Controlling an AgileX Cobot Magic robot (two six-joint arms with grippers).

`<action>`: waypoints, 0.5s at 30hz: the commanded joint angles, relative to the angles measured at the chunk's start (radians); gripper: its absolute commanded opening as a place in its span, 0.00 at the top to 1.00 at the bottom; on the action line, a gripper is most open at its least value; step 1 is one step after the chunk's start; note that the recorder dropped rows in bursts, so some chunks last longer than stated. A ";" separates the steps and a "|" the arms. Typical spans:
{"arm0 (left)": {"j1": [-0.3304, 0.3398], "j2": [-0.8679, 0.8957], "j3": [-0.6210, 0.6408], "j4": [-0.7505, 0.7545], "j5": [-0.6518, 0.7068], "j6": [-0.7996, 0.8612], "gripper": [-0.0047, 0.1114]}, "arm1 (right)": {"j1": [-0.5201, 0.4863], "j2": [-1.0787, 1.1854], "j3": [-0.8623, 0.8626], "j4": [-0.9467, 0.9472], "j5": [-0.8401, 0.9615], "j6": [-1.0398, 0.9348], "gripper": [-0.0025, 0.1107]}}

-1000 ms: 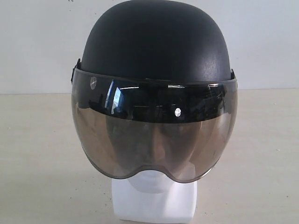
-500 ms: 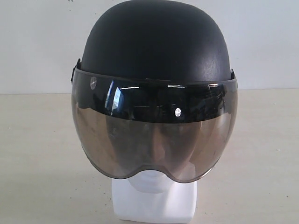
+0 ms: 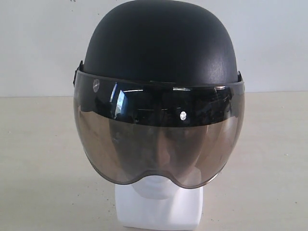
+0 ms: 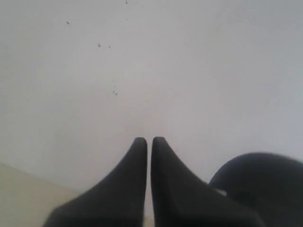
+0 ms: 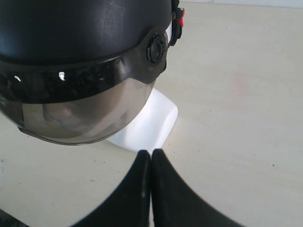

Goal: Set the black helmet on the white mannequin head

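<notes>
1. The helmet [image 3: 161, 43] sits on the mannequin head [image 3: 156, 187], covering the crown and brow. In the exterior view the pair fills the middle and faces the camera.
2. The smoky visor [image 3: 159, 144] hangs over the face, spanning the helmet's front from 9 o'clock to 3 o'clock. Eyes and nose show dimly through it, and the white chin shows beneath its notch at 6 o'clock.
3. The head's squarish base [image 3: 159, 214] stands upright on the pale desk [image 3: 38, 159], at 6 o'clock from the helmet.
4. A plain white wall [image 3: 38, 43] rises behind, toward 12 o'clock.
5. My left end effector [image 4: 149, 142] has its jaws pressed together with only a hairline slit between them, and it pinches nothing. It points at the wall. The helmet's dark dome shows near it, apart from it.
6. My right end effector [image 5: 151, 153] is likewise pressed together and empty. It is high over the desk, well away from the white base.
7. My right wrist view also shows a round knob [image 5: 156, 47] at the visor's hinge, with a red buckle [image 5: 179, 16] on the strap just beside it.
</notes>
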 commanded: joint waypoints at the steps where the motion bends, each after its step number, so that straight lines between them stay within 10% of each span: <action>1: -0.004 -0.005 0.005 -0.011 0.101 0.241 0.92 | 0.001 -0.007 -0.006 -0.004 -0.010 -0.003 0.98; 15: -0.004 -0.035 0.155 0.020 0.175 0.286 0.92 | 0.001 -0.007 -0.006 -0.004 -0.008 -0.003 0.98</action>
